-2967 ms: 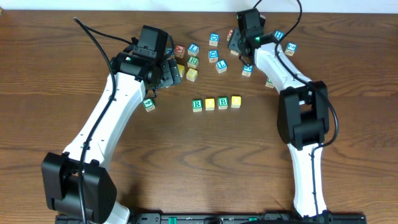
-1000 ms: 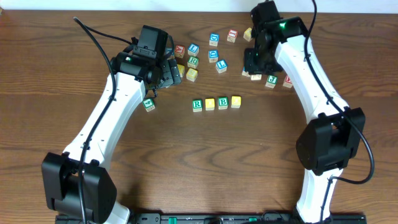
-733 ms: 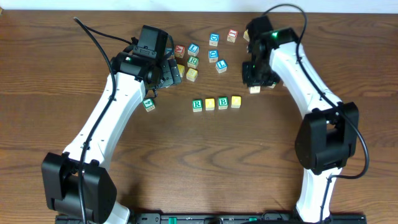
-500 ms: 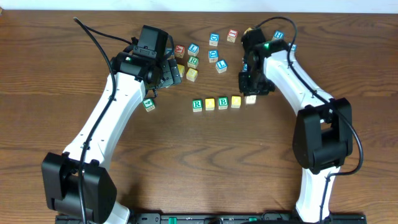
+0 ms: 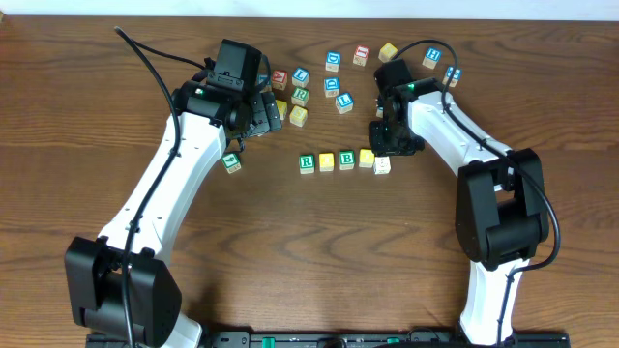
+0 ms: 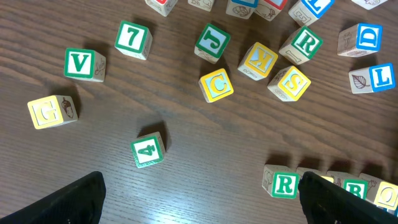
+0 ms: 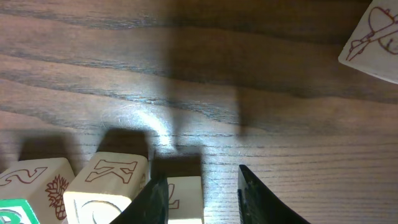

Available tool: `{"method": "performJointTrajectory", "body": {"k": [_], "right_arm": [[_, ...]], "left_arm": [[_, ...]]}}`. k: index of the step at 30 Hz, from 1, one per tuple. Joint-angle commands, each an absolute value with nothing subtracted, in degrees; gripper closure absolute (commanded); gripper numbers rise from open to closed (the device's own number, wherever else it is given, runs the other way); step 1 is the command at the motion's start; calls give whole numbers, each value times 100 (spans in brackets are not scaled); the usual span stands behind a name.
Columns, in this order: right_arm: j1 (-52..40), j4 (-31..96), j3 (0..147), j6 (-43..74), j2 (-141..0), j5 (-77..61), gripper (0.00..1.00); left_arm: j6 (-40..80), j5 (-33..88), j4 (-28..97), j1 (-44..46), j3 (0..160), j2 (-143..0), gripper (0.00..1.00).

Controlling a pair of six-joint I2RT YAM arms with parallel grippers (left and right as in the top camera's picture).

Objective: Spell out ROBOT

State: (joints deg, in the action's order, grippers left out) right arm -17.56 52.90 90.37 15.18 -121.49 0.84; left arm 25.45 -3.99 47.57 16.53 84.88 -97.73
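A row of cubes lies mid-table: green R (image 5: 307, 162), yellow face (image 5: 327, 160), green B (image 5: 346, 159), yellow face (image 5: 367, 157). Just right of it, slightly nearer me, sits a pale cube (image 5: 382, 165) under my right gripper (image 5: 389, 145). In the right wrist view this cube (image 7: 185, 199) shows a curved outline on its side and stands on the wood between the fingers of my right gripper (image 7: 202, 177). The left finger touches it and a gap shows on the right. It nearly touches the K-sided cube (image 7: 106, 186). My left gripper (image 6: 205, 202) hangs open over bare wood, left of the R (image 6: 284, 185).
Loose cubes lie behind the row: V (image 6: 84, 64), 7 (image 6: 132, 38), G (image 6: 51, 111), C (image 6: 216, 85) and several more (image 5: 334, 85). Others sit at the back right (image 5: 432, 56). One pale cube (image 7: 373, 37) lies beyond the right gripper.
The right arm swung from the back right down to the right end of the row, bringing the pale cube with it. The cube now rests on the table. The left arm stayed still.
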Motion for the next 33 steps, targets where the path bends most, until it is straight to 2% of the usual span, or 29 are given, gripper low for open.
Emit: {"method": "performJointTrajectory", "body": {"k": [1, 9, 14, 17, 18, 20, 33], "right_arm": [[-1780, 5360, 9223, 1450, -12007, 113, 70], [-1798, 5933, 9310, 1214, -11426, -336, 67], [-1791, 6077, 9059, 1096, -11450, -290, 71], [-1745, 5920, 8825, 1079, -11450, -298, 83], [-1726, 5837, 8739, 1076, -11450, -336, 91], [-1699, 5669, 8591, 1061, -11450, -403, 99], [-1680, 4995, 8084, 1039, -11450, -425, 99]], "left_arm": [[2512, -434, 4772, 1625, 8562, -9655, 2], [2512, -434, 4772, 1625, 8562, -9655, 2], [2512, -434, 4772, 1625, 8562, -9655, 2], [2510, -434, 4772, 1625, 8562, -9655, 2], [2512, -434, 4772, 1625, 8562, -9655, 2], [2512, -434, 4772, 1625, 8562, -9655, 2], [2510, -434, 4772, 1625, 8562, -9655, 2]]}}
